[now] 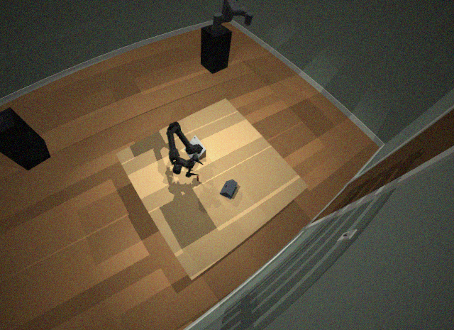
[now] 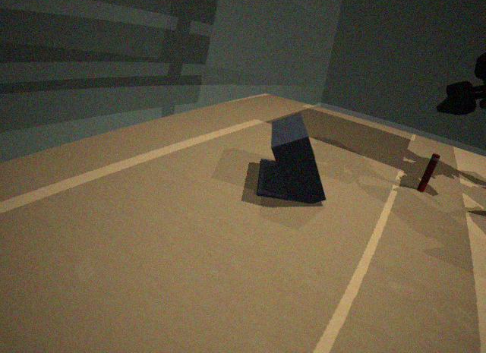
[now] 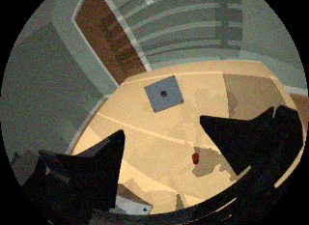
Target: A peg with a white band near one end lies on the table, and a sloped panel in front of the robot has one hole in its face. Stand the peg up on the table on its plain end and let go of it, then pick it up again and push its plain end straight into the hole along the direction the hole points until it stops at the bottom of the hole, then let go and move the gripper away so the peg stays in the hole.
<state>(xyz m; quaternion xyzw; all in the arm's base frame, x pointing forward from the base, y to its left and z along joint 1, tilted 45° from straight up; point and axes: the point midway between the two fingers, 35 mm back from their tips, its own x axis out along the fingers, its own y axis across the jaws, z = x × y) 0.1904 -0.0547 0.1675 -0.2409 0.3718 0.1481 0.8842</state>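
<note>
1 red peg [image 1: 198, 177] [image 2: 428, 172] [image 3: 195, 158] stands upright on the table [image 1: 256, 161] [image 2: 196, 263] [image 3: 145, 162]; the gripper [image 1: 195, 168] [image 3: 164, 126] is wide open, holding nothing.

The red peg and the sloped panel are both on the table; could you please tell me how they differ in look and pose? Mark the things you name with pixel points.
The red peg [image 1: 198, 178] [image 2: 428, 172] [image 3: 195, 157] is a slim rod, while the sloped panel [image 1: 229, 188] [image 2: 292, 161] [image 3: 166, 101] is a broad, blocky piece. The peg is red with a pale band near its top; the panel is blue-grey with a dark hole in its face. The peg stands on end, whereas the panel's face leans at a slant. Both are apart from the claw [image 3: 161, 124].
</note>
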